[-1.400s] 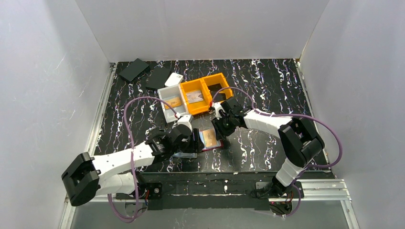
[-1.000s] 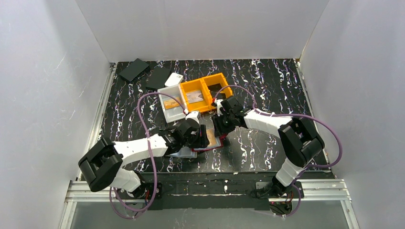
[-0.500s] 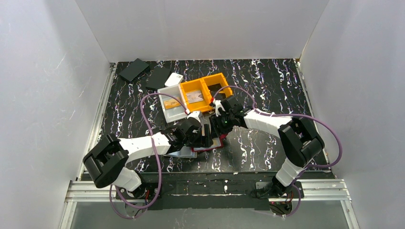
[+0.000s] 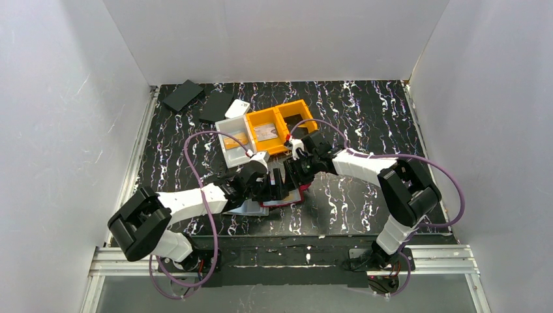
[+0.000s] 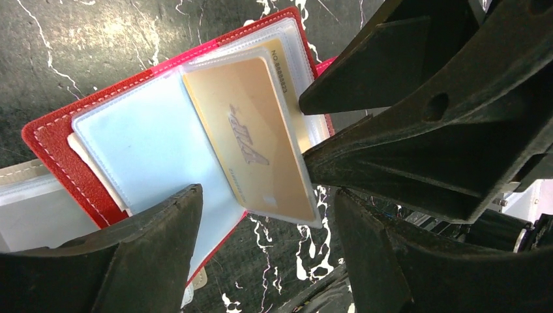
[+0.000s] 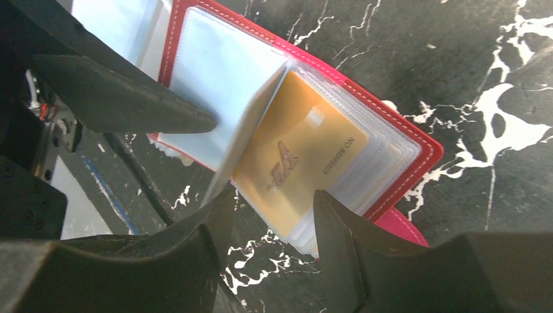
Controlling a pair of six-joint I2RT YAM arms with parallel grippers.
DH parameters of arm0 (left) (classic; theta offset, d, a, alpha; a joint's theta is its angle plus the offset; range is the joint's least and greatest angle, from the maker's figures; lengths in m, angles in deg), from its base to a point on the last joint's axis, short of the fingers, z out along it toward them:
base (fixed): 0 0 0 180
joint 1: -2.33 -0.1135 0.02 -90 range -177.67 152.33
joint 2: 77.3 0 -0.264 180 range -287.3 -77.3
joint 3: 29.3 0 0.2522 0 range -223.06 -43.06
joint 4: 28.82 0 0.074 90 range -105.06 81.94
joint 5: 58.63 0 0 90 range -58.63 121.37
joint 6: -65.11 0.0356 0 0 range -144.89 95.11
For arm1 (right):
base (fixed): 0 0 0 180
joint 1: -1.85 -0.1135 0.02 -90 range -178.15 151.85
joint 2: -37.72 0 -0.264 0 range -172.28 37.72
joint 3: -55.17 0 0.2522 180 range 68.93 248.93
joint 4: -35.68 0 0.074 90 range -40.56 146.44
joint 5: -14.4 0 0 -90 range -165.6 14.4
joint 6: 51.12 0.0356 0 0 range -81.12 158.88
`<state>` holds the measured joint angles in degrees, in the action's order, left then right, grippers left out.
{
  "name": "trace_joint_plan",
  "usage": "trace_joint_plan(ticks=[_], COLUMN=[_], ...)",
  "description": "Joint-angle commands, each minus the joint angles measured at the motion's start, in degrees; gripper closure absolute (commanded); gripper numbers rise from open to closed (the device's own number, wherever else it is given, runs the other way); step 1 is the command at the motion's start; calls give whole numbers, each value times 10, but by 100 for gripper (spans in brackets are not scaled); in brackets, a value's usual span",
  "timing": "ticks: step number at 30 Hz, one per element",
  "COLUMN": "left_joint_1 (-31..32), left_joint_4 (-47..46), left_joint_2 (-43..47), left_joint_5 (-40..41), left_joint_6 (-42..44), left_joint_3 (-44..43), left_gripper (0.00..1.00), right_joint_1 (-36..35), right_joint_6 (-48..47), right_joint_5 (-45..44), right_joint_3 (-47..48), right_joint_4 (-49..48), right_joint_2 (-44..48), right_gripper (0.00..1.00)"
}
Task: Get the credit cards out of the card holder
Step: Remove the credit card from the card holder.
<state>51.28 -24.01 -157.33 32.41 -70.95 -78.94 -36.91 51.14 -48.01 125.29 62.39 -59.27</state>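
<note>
The red card holder (image 5: 49, 140) (image 6: 417, 147) (image 4: 291, 197) lies open on the black marbled table, its clear sleeves fanned out. A gold credit card (image 5: 251, 140) (image 6: 297, 160) sits inside one sleeve. One sleeve page (image 6: 222, 85) stands lifted. My left gripper (image 5: 267, 228) (image 4: 278, 184) is open and straddles the holder's near edge, one finger (image 5: 156, 254) over the empty pale sleeve. From the opposite side my right gripper (image 6: 270, 215) (image 4: 297, 171) is open too, with the corner of the sleeve stack between its fingers (image 6: 352, 248). Nothing is clamped.
An orange two-part bin (image 4: 280, 127) and a white bin (image 4: 229, 124) stand just behind the holder, each with cards inside. Two black flat items (image 4: 182, 94) (image 4: 215, 105) and a white card (image 4: 237, 107) lie at the back left. A pale sleeve sheet (image 4: 249, 208) lies beside the holder.
The left arm swung in toward the holder and met the right gripper over it. Both grippers have opened wider. A sleeve page now stands lifted.
</note>
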Motion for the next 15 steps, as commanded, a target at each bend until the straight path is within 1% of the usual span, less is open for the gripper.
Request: trace_joint_plan(ticks=[1, 3, 9, 12, 15], left_joint_1=[-5, -6, -15, -21, -25], left_joint_4=[-5, -5, -4, -4, -2], left_joint_2=[22, 24, 27, 29, 35], left_joint_5=[8, 9, 10, 9, 9], left_joint_6=[-5, -7, -16, -21, -24], left_joint_3=[11, 14, 21, 24, 30], left_gripper=[29, 31, 43, 51, 55], right_joint_1=[-3, -2, -3, -2, -2], right_joint_6=[12, 11, 6, 4, 3], right_joint_5=[53, 49, 40, 46, 45], right_joint_3=[14, 14, 11, 11, 10], right_joint_4=[-17, -17, -18, -17, -18], right_joint_2=[-9, -9, -3, -3, -2], right_gripper=[43, 42, 42, 42, 42])
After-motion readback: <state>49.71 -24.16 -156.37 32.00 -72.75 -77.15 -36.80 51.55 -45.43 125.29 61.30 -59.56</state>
